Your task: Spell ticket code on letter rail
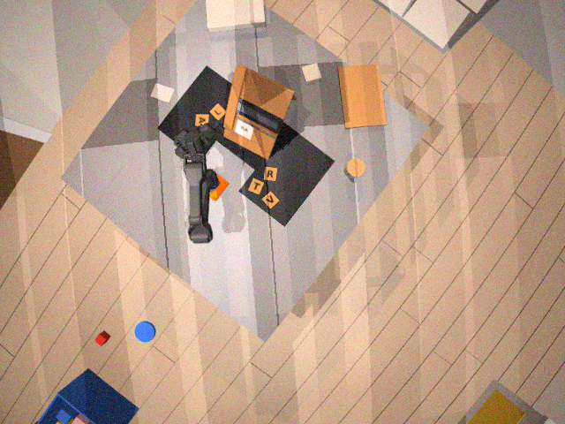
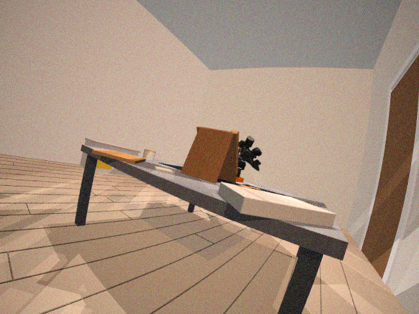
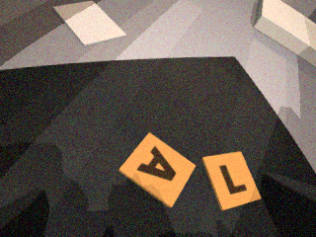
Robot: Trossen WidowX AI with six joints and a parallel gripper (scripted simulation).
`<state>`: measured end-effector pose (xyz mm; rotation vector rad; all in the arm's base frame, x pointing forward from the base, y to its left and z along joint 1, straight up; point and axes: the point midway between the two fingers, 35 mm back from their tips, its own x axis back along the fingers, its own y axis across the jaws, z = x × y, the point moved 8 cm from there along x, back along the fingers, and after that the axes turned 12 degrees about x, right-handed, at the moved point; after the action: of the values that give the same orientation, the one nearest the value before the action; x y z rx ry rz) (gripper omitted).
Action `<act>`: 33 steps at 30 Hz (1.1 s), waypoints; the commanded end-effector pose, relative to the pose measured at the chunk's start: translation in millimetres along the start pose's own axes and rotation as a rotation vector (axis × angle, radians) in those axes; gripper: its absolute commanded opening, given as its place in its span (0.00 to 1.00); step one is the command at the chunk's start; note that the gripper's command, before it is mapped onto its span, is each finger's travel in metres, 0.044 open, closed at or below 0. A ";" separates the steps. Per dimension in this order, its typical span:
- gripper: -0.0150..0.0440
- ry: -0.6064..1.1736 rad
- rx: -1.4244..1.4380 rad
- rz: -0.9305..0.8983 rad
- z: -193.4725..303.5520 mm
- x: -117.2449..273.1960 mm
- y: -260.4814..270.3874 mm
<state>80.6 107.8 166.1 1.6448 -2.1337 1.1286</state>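
My gripper (image 1: 197,131) (image 3: 157,194) is open and empty, above the left part of the black mat, close to the A tile. The A tile (image 1: 201,119) (image 3: 158,170) and the L tile (image 1: 217,111) (image 3: 232,181) lie flat and apart, left of the board. The R tile (image 1: 270,173), T tile (image 1: 256,185) and V tile (image 1: 270,200) lie on the mat's other part. The orange board (image 1: 251,142) (image 2: 209,154) stands with its dark rail (image 1: 259,116); no tile shows in it. The white ticket (image 1: 244,129) is on the board, its print too small to read surely.
A black mat (image 1: 307,159) (image 3: 148,99) lies under the tiles. A cream box (image 1: 235,13) (image 2: 277,207) (image 3: 296,25), a flat orange slab (image 1: 362,95) (image 2: 118,156) and a round cylinder (image 1: 356,167) (image 2: 148,155) stand farther out. A pale card (image 1: 162,92) (image 3: 91,23) lies beyond the mat.
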 end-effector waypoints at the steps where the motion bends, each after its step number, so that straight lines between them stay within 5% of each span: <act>1: 1.00 0.065 -0.144 0.081 12.4 9.5 -17.0; 20: 1.00 0.262 -0.819 0.536 71.9 79.3 -51.3; 33: 1.00 0.265 -0.843 0.554 73.5 82.1 -51.3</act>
<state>117.9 -5.6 186.0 0.5328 -2.4217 0.3843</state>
